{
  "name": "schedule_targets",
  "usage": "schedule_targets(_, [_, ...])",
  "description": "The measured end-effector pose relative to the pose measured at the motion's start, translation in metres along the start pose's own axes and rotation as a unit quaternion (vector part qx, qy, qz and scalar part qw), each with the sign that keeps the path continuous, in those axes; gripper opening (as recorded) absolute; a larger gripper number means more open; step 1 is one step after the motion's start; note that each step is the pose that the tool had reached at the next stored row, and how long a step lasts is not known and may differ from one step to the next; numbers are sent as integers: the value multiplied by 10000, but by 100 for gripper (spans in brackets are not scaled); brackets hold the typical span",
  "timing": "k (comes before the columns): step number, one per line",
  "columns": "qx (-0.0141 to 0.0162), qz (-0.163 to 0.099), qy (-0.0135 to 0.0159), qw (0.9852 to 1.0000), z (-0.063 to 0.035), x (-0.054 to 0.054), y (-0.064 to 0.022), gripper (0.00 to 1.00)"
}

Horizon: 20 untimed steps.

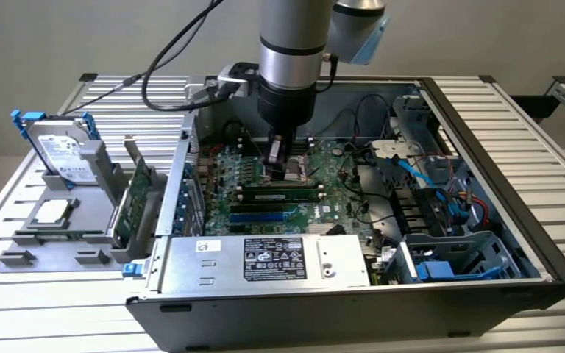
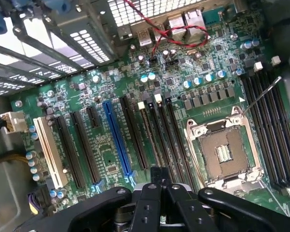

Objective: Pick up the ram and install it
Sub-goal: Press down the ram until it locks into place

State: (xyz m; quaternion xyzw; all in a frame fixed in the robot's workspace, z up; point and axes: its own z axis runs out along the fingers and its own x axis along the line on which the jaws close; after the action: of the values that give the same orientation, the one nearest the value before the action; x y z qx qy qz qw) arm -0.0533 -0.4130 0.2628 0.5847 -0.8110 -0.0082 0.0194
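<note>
The open computer case (image 1: pixel 479 147) sits on the slatted table (image 1: pixel 27 309), side panel off, and the arm reaches straight down into it over the green motherboard (image 1: pixel 337 184). The gripper (image 1: pixel 280 163) hangs low above the board near the CPU socket (image 2: pixel 225 153), and from the wrist view its black fingers (image 2: pixel 154 193) are pressed together with nothing between them. Now the ram (image 1: pixel 280 194): a thin green stick with a row of small dark chips, standing on edge in a memory slot just in front of the gripper, toward the power supply (image 1: pixel 263 261). Its long axis runs across the exterior view, left to right, parallel to the blue slot (image 1: pixel 263 215) beside it. So the stick lies just below and a touch nearer the camera than the fingertips, close but apart from them. It looks seated already, though whether it is fully latched cannot be judged. Off on the exterior view's left, a hard drive (image 1: pixel 62 151) and a larger green card (image 1: pixel 137 193) stand in a grey holder (image 1: pixel 42 246).
</note>
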Motion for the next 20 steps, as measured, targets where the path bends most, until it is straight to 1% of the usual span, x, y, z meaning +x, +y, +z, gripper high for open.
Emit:
schedule_targets(2, [-4,165,-6,9999,4,0,0,11])
schedule_targets(5, [-9,406,-14,9992,9,0,0,11])
schedule_targets(7, [-13,571,-21,9984,15,0,-1,11])
schedule_targets(10, [-18,815,-30,9967,22,0,-1,11])
schedule_targets(13, [-23,1056,-38,9944,31,-1,-1,11])
schedule_targets(15, [-26,1218,-45,9925,36,-1,-1,11])
schedule_targets(20, [-32,1618,-59,9868,49,-1,-2,11])
